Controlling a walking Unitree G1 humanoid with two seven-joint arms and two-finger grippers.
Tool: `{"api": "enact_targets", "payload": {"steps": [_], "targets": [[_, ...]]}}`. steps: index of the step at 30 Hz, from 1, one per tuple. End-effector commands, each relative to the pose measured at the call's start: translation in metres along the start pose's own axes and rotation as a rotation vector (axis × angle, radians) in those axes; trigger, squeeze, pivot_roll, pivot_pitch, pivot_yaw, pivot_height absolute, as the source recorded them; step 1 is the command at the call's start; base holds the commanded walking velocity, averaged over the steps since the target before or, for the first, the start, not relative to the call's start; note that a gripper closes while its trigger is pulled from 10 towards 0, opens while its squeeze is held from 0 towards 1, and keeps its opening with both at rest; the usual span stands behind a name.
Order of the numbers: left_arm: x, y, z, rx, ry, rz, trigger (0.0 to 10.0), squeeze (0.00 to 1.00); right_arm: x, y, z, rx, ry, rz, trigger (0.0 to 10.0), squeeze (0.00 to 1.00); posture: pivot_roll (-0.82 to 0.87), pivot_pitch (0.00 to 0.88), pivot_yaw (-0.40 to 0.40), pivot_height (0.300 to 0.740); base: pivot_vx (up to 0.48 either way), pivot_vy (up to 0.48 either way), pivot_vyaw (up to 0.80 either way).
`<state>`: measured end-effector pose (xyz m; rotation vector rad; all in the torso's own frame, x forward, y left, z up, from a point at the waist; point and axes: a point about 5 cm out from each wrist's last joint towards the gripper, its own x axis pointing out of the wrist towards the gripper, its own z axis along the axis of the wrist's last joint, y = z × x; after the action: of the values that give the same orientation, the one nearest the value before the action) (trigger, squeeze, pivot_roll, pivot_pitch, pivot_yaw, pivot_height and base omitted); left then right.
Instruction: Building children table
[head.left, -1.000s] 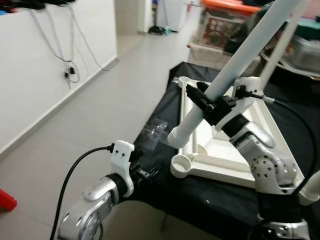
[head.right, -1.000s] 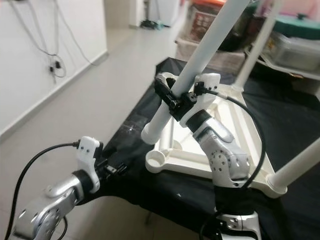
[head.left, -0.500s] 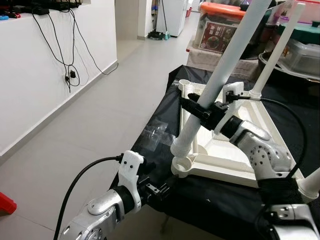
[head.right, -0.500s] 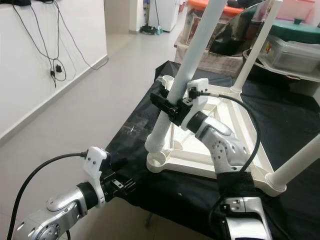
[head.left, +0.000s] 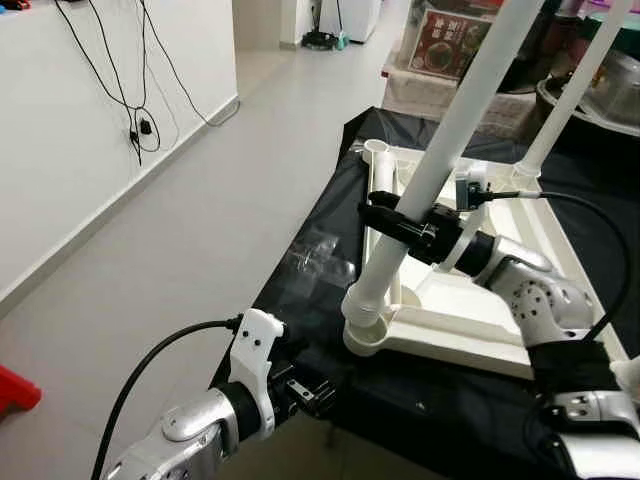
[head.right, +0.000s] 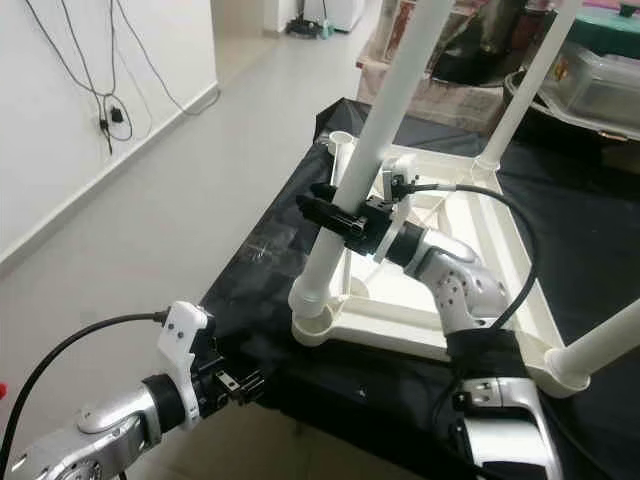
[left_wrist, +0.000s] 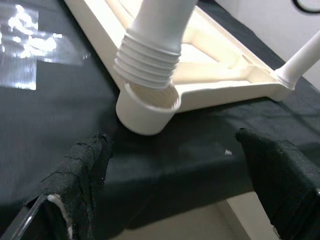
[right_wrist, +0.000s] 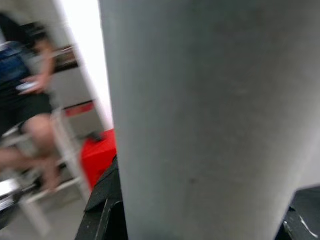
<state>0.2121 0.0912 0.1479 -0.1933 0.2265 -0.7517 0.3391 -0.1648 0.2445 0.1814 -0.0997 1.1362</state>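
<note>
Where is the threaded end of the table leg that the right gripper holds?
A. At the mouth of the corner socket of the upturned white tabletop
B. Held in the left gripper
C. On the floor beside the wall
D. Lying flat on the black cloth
A: the right gripper clamps the table leg, whose threaded end sits at the mouth of the corner socket, not fully in.

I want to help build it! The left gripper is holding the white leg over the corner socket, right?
Not quite. The right gripper holds the leg over the socket, as the left eye view shows. The left gripper is open, down by the table's edge.
</note>
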Motion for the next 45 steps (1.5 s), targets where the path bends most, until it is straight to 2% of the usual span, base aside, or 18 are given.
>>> {"api": "enact_targets", "payload": {"steps": [1, 7, 13, 27, 30, 31, 33, 35, 37, 45], "targets": [[-0.004, -0.002, -0.001, -0.009, 0.014, 0.0, 10.0, 0.0, 0.001, 0.003, -0.01, 0.027, 0.047, 0.06, 10.0, 0.0, 0.18, 0.189, -0.098, 0.74, 0.0, 0.0, 0.0], [-0.01, -0.003, -0.001, -0.011, 0.029, 0.008, 10.0, 0.0, 0.0, 0.002, -0.014, 0.04, 0.078, 0.112, 10.0, 0.0, 0.19, 0.211, -0.094, 0.74, 0.0, 0.0, 0.0], [-0.015, -0.006, 0.0, -0.009, 0.043, 0.011, 10.0, 0.0, -0.004, -0.003, -0.017, 0.003, 0.117, 0.123, 10.0, 0.0, 0.19, 0.222, -0.093, 0.74, 0.0, 0.0, 0.0], [-0.018, -0.008, -0.001, -0.014, 0.06, 0.012, 10.0, 0.0, -0.008, -0.007, -0.015, -0.028, 0.147, 0.146, 10.0, 0.0, 0.19, 0.218, -0.094, 0.74, 0.0, 0.0, 0.0], [-0.018, -0.009, -0.001, -0.015, 0.061, 0.011, 10.0, 0.0, -0.007, -0.003, -0.018, -0.049, 0.179, 0.175, 10.0, 0.0, 0.19, 0.21, -0.095, 0.74, 0.0, 0.0, 0.0], [-0.018, -0.009, -0.002, -0.016, 0.062, 0.01, 10.0, 0.0, -0.005, 0.001, -0.024, -0.081, 0.237, 0.205, 10.0, 0.0, 0.19, 0.21, -0.094, 0.74, 0.0, 0.0, 0.0], [-0.017, -0.008, -0.001, -0.015, 0.062, 0.009, 10.0, 0.0, -0.002, 0.005, -0.028, -0.115, 0.279, 0.232, 10.0, 0.0, 0.18, 0.209, -0.092, 0.74, 0.0, 0.0, 0.0], [-0.017, -0.008, -0.001, -0.015, 0.062, 0.009, 10.0, 0.0, -0.002, 0.005, -0.028, -0.115, 0.279, 0.232, 10.0, 0.0, 0.18, 0.209, -0.092, 0.74, 0.0, 0.0, 0.0], [-0.016, -0.008, -0.001, -0.014, 0.064, 0.008, 10.0, 0.0, 0.002, 0.009, -0.033, -0.165, 0.327, 0.26, 10.0, 0.0, 0.18, 0.205, -0.092, 0.74, 0.0, 0.0, 0.0], [-0.014, -0.008, -0.001, -0.007, 0.062, 0.002, 10.0, 0.0, 0.004, 0.008, -0.032, -0.199, 0.323, 0.232, 10.0, 0.0, 0.18, 0.195, -0.093, 0.74, 0.0, 0.0, 0.0]]}}
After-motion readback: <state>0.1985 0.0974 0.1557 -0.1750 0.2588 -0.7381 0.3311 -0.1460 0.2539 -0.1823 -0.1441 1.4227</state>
